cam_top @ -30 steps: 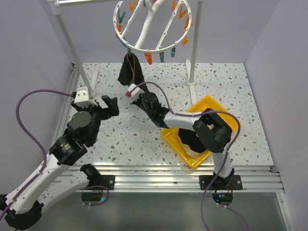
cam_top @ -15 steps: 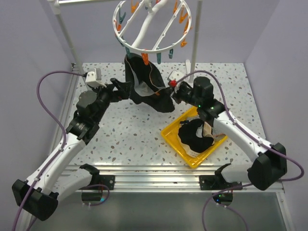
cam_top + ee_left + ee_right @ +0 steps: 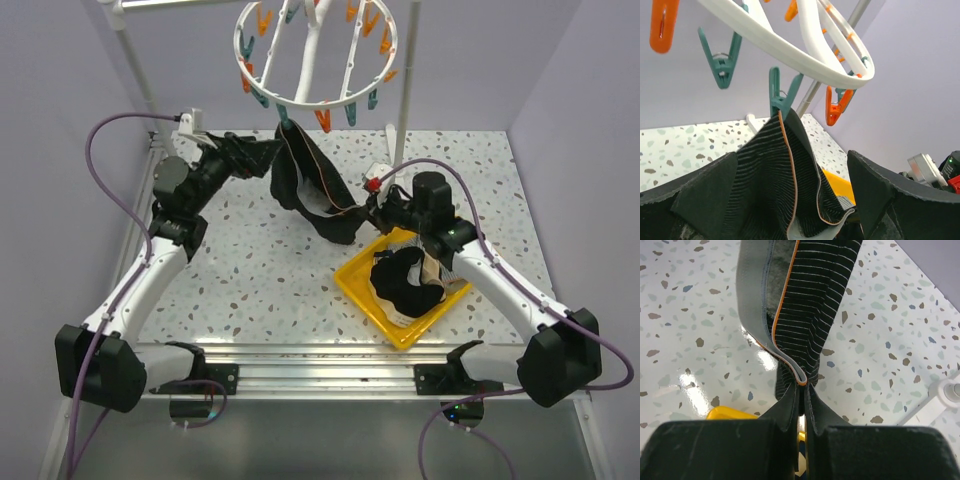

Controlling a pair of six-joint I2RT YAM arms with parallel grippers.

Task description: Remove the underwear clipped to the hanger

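the right pincer point(image 3: 802, 397) is pinched tight on the lower fold of a black pair of underwear point(image 3: 810, 305) with thin white stripes and an orange edge, and the cloth runs taut from its fingertips up and away over the speckled table point(image 3: 685, 330). the left pincer point(image 3: 790, 200) is spread wide, one finger on each side of the upper part of the same garment, just under the peg; whether its pads touch the cloth i cannot tell. a teal peg point(image 3: 779, 95) grips the top corner of the underwear and hangs from the white ring of the hanger point(image 3: 810, 62), with an orange peg point(image 3: 837, 105) just beside it. from above, the garment slants from the near edge of the ring down to the right pincer, which is by the far corner of a yellow bin point(image 3: 352, 283). the bin sits on the table right of centre and holds more black garments point(image 3: 400, 290) and a strip of tan cloth point(image 3: 432, 268). a white pole point(image 3: 402, 110) stands behind the bin
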